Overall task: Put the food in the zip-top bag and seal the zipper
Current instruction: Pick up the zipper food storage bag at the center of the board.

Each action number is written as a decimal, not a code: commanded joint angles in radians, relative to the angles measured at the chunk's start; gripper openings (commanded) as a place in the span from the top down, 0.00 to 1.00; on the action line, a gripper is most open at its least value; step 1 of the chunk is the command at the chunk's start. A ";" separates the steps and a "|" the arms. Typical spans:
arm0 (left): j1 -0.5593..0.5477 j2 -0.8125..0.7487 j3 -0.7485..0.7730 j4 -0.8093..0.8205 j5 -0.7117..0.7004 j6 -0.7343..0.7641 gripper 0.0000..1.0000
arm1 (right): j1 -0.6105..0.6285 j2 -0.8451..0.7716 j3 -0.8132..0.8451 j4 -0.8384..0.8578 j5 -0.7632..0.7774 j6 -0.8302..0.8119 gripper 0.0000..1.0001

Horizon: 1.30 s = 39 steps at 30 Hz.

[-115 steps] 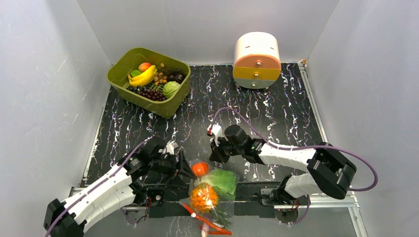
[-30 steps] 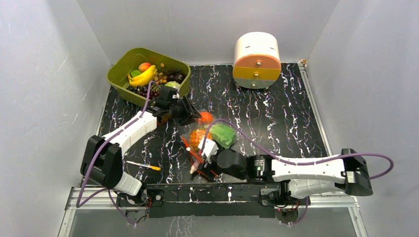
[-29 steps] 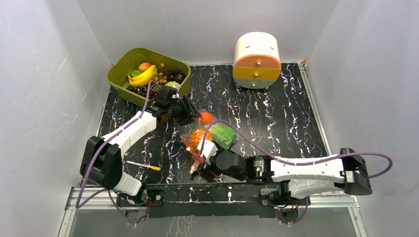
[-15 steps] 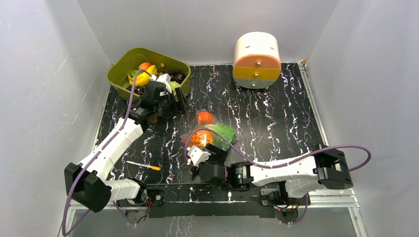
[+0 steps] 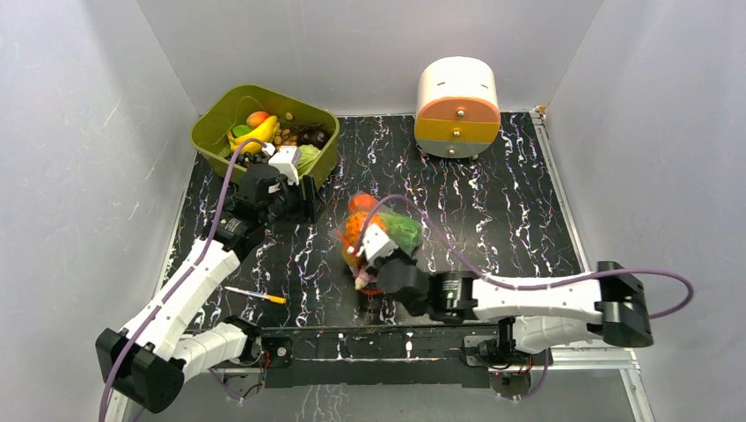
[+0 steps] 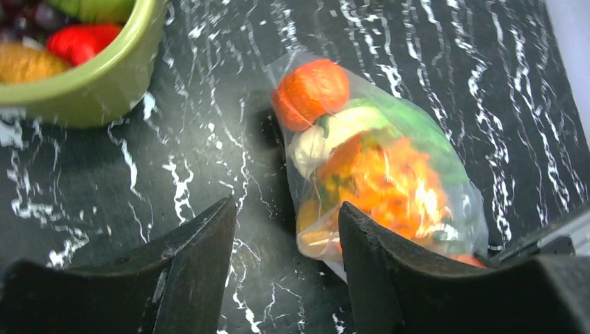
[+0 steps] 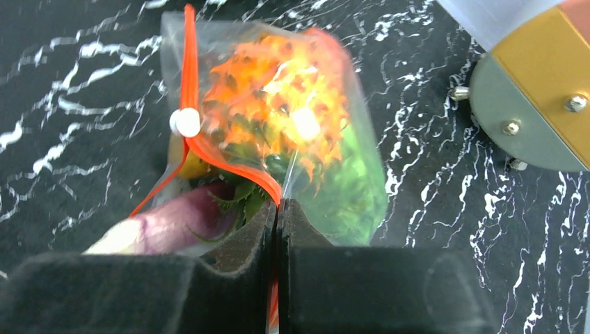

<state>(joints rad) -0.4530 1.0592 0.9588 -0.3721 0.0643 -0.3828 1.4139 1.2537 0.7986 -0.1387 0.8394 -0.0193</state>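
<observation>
R gripper (image 7: 277,207) is clenching the zipper (image 7: 186,76) of the zip-top bag (image 7: 351,174), whose mouth end is held up off the table; L gripper (image 6: 285,212) is hanging released, empty. Eggplant (image 7: 174,219) is poking thru the mouth, so sealing is prob. going to jam there.

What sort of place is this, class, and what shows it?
Probably a robot test cell, not a kitchen: plain grey walls box in a black marbled table, a left arm and a right arm are bolted at its near edge, and the fruit in the green basket looks like plastic toys.
</observation>
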 commanded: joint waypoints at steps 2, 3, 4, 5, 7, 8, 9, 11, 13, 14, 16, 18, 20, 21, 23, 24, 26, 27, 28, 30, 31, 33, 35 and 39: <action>0.004 -0.106 0.016 0.109 0.315 0.393 0.47 | -0.104 -0.189 0.015 0.050 -0.181 0.015 1.00; 0.004 -0.134 0.005 0.126 0.428 0.491 0.47 | -0.123 -0.212 0.031 0.036 -0.232 0.014 1.00; 0.004 -0.164 -0.007 0.139 0.525 0.588 0.47 | -0.148 -0.230 0.051 0.015 -0.278 0.014 1.00; 0.003 -0.194 -0.018 0.151 0.614 0.680 0.47 | -0.168 -0.241 0.084 -0.009 -0.327 0.016 1.00; 0.002 -0.240 -0.037 0.154 0.753 0.838 0.45 | -0.216 -0.251 0.138 -0.075 -0.434 0.020 1.00; 0.002 -0.249 -0.043 0.144 0.793 0.909 0.44 | -0.243 -0.252 0.165 -0.105 -0.499 0.021 1.00; 0.001 -0.253 -0.044 0.125 0.823 0.975 0.43 | -0.270 -0.252 0.194 -0.134 -0.563 0.020 1.00; -0.001 -0.227 -0.030 0.032 0.869 1.122 0.42 | -0.331 -0.242 0.238 -0.179 -0.697 -0.004 1.00; -0.001 -0.182 -0.001 -0.098 0.898 1.264 0.41 | -0.401 -0.210 0.279 -0.236 -0.817 -0.042 1.00; -0.001 -0.154 0.019 -0.172 0.918 1.337 0.40 | -0.439 -0.190 0.298 -0.260 -0.869 -0.053 1.00; -0.001 -0.097 0.052 -0.281 0.950 1.433 0.39 | -0.503 -0.156 0.326 -0.292 -0.974 -0.077 1.00; -0.001 -0.055 0.070 -0.320 0.958 1.485 0.38 | -0.545 -0.144 0.325 -0.286 -1.051 -0.098 1.00; -0.001 -0.032 0.075 -0.311 0.954 1.518 0.38 | -0.579 -0.147 0.305 -0.260 -1.100 -0.116 1.00; -0.001 -0.027 0.073 -0.290 0.948 1.515 0.38 | -0.598 -0.149 0.295 -0.251 -1.128 -0.125 1.00; -0.001 -0.006 0.077 -0.274 0.945 1.522 0.37 | -0.646 -0.147 0.278 -0.236 -1.187 -0.142 1.00; -0.001 0.009 0.086 -0.276 0.940 1.527 0.37 | -0.661 -0.142 0.272 -0.227 -1.208 -0.142 1.00; -0.002 0.050 0.111 -0.294 0.911 1.549 0.38 | -0.676 -0.129 0.270 -0.226 -1.251 -0.153 1.00; -0.002 0.064 0.118 -0.290 0.900 1.550 0.38 | -0.676 -0.126 0.267 -0.224 -1.259 -0.156 1.00; -0.003 0.068 0.121 -0.279 0.892 1.548 0.38 | -0.677 -0.126 0.264 -0.220 -1.262 -0.156 1.00; -0.003 0.062 0.115 -0.229 0.883 1.527 0.37 | -0.681 -0.127 0.258 -0.217 -1.267 -0.172 1.00; -0.003 0.056 0.107 -0.190 0.871 1.507 0.37 | -0.683 -0.129 0.257 -0.217 -1.268 -0.178 1.00; -0.003 0.060 0.098 -0.147 0.862 1.492 0.37 | -0.688 -0.128 0.252 -0.219 -1.276 -0.193 1.00; -0.003 0.091 0.115 -0.171 0.870 1.518 0.40 | -0.693 -0.127 0.251 -0.219 -1.281 -0.199 1.00; -0.003 0.180 0.195 -0.327 0.928 1.626 0.46 | -0.700 -0.126 0.252 -0.211 -1.281 -0.202 1.00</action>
<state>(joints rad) -0.4541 1.1755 1.0763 -0.6025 0.9073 1.1309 0.7242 1.1324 1.0485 -0.4171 -0.4179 -0.1951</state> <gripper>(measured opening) 0.559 0.009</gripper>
